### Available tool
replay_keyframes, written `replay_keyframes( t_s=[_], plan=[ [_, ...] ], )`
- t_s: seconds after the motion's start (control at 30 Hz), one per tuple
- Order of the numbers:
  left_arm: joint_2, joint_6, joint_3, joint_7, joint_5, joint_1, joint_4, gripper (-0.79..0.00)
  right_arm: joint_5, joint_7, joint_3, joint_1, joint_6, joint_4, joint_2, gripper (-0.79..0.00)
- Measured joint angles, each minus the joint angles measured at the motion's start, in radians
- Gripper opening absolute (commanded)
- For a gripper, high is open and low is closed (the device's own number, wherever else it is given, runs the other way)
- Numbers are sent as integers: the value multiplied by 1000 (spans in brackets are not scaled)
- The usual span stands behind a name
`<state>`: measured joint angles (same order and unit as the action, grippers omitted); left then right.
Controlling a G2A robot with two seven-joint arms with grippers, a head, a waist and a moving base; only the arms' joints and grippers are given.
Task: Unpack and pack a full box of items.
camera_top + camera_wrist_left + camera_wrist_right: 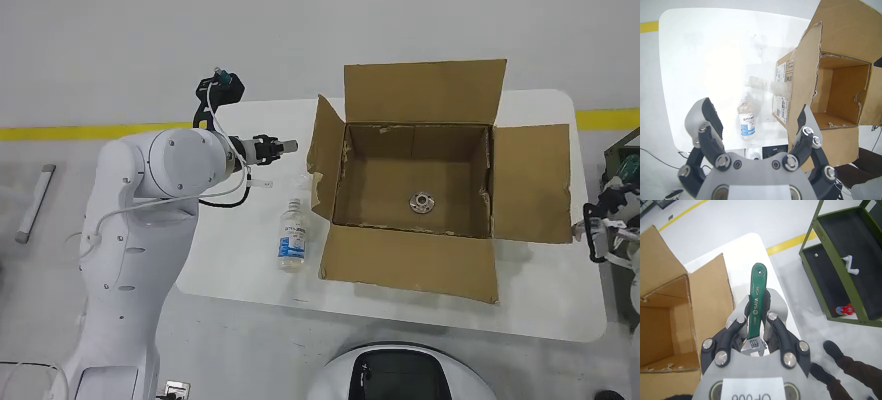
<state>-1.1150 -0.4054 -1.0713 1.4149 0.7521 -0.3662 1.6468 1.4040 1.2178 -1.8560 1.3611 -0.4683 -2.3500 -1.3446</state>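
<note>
Your right gripper (758, 300) clamps the wrench (758, 275); steer it clear of the box flap (708, 285). Your left gripper (757, 108), fingers apart, hangs near the bottle (746, 123).

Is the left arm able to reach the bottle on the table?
Probably yes: the left gripper is open and empty, and the bottle lies on the table beside the box, unobstructed.
</note>
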Motion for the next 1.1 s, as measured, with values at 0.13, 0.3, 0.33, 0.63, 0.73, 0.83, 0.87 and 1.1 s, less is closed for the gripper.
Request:
replay_keyframes(
  t_s=[0.13,0.3,0.33,0.63,0.73,0.83,0.87,1.1],
  plan=[
    [0,0,0,0,0,0,0,0,-26,0,-9,61,5,0,-3,-785],
    [0,0,0,0,0,0,0,0,-54,-17,-11,144,28,0,-7,-785],
    [0,0,0,0,0,0,0,0,-61,-17,-11,159,38,0,-7,-785],
    [0,0,0,0,0,0,0,0,-46,-29,28,294,117,30,-9,-785],
    [0,0,0,0,0,0,0,0,-32,-58,48,320,128,61,-10,-785],
    [0,0,0,0,0,0,0,0,-38,-102,65,334,136,93,-12,-785],
    [0,0,0,0,0,0,0,0,-43,-115,69,337,137,100,-13,-785],
    [0,0,0,0,0,0,0,0,-36,-147,83,324,163,160,-12,-751]
  ],
)
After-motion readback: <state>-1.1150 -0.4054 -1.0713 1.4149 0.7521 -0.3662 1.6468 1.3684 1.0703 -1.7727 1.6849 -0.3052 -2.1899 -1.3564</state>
